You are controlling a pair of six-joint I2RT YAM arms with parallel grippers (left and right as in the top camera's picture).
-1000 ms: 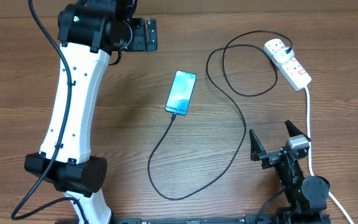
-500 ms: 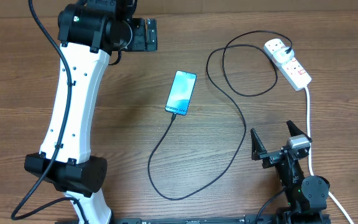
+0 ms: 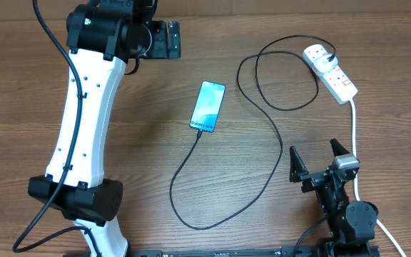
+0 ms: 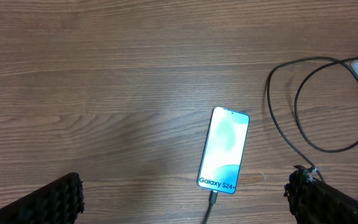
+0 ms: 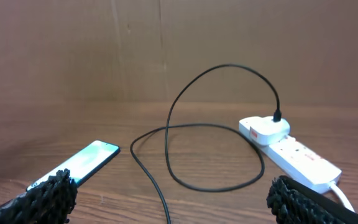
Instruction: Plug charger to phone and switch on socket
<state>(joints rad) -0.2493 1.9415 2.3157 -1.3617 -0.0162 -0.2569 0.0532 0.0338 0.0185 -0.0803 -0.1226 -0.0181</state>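
Left of the phone and further back, the left fingers hang spread wide and empty. Phone lies flat on the worktop, its long axis slightly slanted, with the charger at its near short edge. Right of the phone, the right fingers gape empty too. The socket is straight ahead of them, angled diagonally, so I'd say that arm gets the switch.

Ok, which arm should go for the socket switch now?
Right. The right gripper, open, sits on the same side as the socket, and its wrist camera faces it. The left gripper hangs on the other side, past the phone: probably a longer reach.
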